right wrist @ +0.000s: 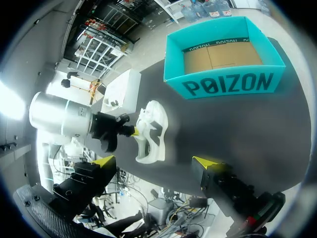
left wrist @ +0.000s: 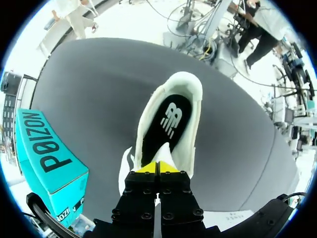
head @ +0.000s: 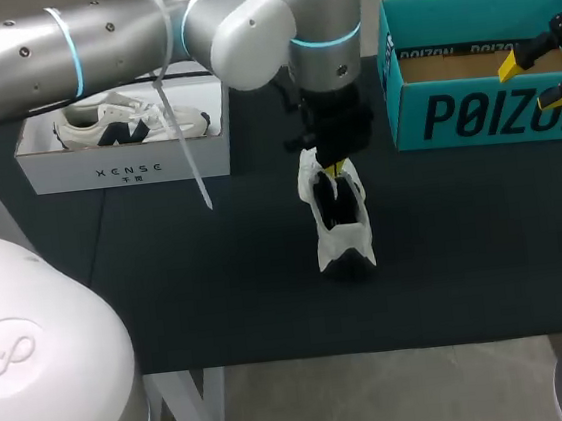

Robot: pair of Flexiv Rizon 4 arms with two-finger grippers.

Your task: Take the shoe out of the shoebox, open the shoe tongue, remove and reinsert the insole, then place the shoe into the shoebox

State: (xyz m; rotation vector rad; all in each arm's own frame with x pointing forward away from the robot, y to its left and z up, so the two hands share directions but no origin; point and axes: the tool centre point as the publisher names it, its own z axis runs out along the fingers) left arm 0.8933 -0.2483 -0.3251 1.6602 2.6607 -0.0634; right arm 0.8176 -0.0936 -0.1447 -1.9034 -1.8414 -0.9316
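Left wrist view shows it most clearly: the left gripper (left wrist: 158, 167) has its two yellow tips pressed together, with only a thin line between them. They rest at the tongue end of the white shoe (left wrist: 190, 124). Whether they nip the tongue itself, I cannot tell. Ahead of the tips the shoe's mouth lies open, and the black insole (left wrist: 166, 124) sits inside it.

From the head view, the shoe (head: 341, 229) stands on the dark table (head: 218, 277), about in the middle and outside both boxes. The left arm comes down onto it from above, and its gripper (head: 332, 170) covers the shoe's tongue end, but most of the opening, with its dark inside, stays in view there.

The right gripper (head: 532, 82) hangs over the teal shoebox (head: 472, 115) with its fingers spread wide, holding nothing. In the right wrist view these fingers (right wrist: 104, 161) are far apart. Beyond them I see the shoe from its side and the brown cardboard floor of the teal shoebox (right wrist: 228, 84).

A white box (head: 126, 171) at the table's left side holds a second shoe (head: 121, 122); it is well apart from the first.
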